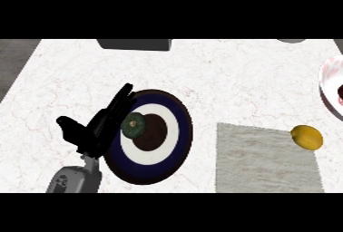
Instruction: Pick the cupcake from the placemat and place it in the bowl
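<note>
At the left of the head view the left hand point(94, 131) is seen raised from its grey forearm, its fingers held straight and spread along the left rim of the blue-and-white ringed plate, the thumb standing apart to the left. Nothing is clamped by it. Just beside the fingertips a small dark-green squash is found, lying on the plate on its white ring, next to the dark centre. Whether the fingers are touching it cannot be told.

Further right, the grey placemat point(264, 163) is seen lying flat on the marble counter point(221, 77), with no cupcake left on it. A lemon point(307, 137) rests at its upper right corner, and the pink-rimmed bowl, with the cupcake in it, is cut off by the right edge. The right hand is not shown.

The task is judged to be all but finished: the pick and the carry are done, and the cupcake appears to be set down in the bowl. Only the hand's withdrawal is left.
</note>
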Motion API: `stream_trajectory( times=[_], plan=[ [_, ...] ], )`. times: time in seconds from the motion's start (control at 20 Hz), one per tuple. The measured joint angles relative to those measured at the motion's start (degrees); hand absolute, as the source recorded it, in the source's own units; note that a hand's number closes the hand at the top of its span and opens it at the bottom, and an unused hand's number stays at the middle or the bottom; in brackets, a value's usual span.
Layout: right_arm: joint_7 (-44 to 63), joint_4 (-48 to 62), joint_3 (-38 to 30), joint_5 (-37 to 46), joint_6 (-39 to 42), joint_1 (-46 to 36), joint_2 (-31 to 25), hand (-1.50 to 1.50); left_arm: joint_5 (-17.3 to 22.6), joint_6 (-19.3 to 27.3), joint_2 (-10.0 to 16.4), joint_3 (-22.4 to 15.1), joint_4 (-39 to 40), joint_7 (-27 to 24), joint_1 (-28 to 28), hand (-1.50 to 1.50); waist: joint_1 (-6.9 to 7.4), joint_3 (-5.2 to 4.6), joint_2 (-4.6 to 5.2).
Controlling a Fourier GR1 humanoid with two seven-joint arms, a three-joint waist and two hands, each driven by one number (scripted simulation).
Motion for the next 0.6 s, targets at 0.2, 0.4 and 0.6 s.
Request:
stream_trajectory(
  times=[0.2, 0.4, 0.6],
  plan=[
    [-7.42, -1.57, -7.39, -8.5, -3.88, -1.39, 1.22, -1.5, 0.11, 0.03, 0.09, 0.47, 0.6, -0.31, 0.5, 0.0, -1.08, 0.06, -0.46],
    [-17.26, -4.77, -13.86, -17.33, -4.87, -1.25, 3.19, -1.5, 0.04, 0.49, 0.45, 1.19, 0.11, -0.46, 1.37, 0.0, -2.2, -0.04, -1.06],
    [-25.54, -10.25, -17.91, -25.0, -0.8, 2.11, 5.54, -1.5, 0.3, 0.56, 0.8, 2.07, 0.08, -1.02, 2.78, 0.0, -3.8, -0.24, -1.72]
  ],
)
